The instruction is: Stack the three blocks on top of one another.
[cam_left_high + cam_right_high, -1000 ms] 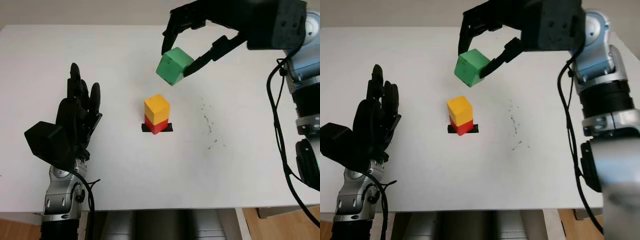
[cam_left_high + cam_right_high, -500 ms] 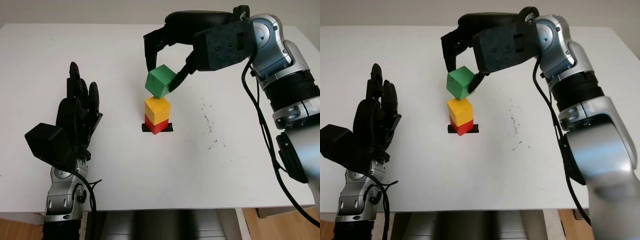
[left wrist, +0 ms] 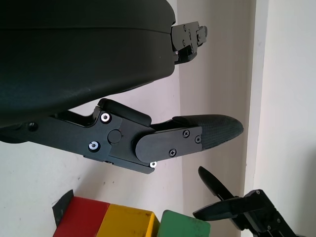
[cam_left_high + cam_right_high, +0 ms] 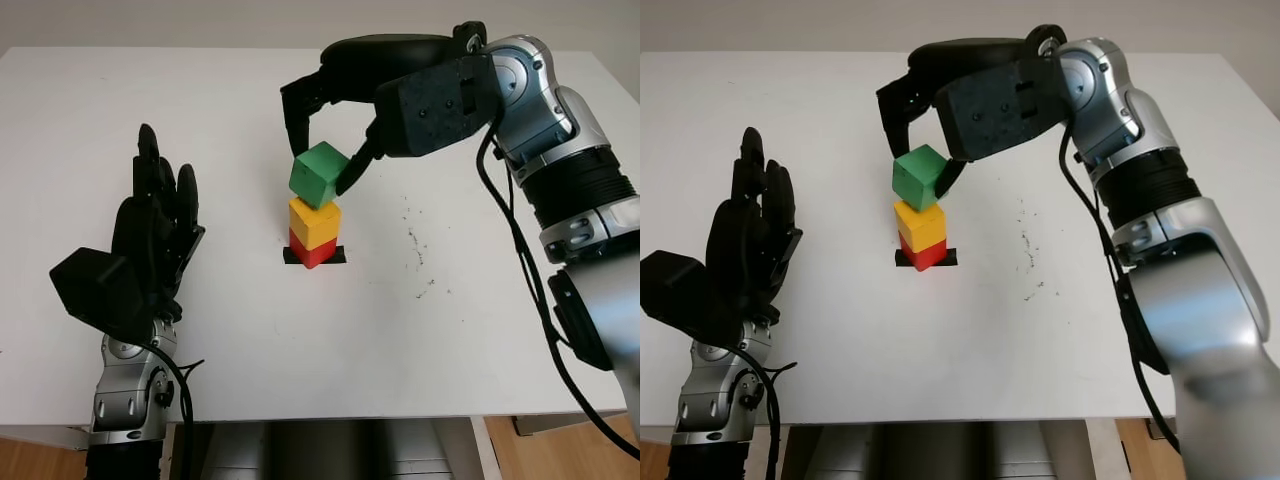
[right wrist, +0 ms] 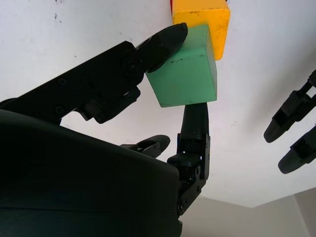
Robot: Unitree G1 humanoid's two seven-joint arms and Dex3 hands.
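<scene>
The right hand (image 4: 325,150) pinches the green block (image 4: 318,174) between its fingertips directly above the yellow block (image 4: 314,221), which sits on the red block (image 4: 311,251) near the middle of the bench (image 4: 400,320). The green block is tilted and touching or nearly touching the yellow top, so it needs levelling before release. The left hand (image 4: 150,240) is open, well off toward the bench's left edge.

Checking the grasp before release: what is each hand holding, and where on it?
The right hand pinches the green block by opposite side faces, above the yellow block. The left hand, off to the side, is open and holds nothing.
</scene>
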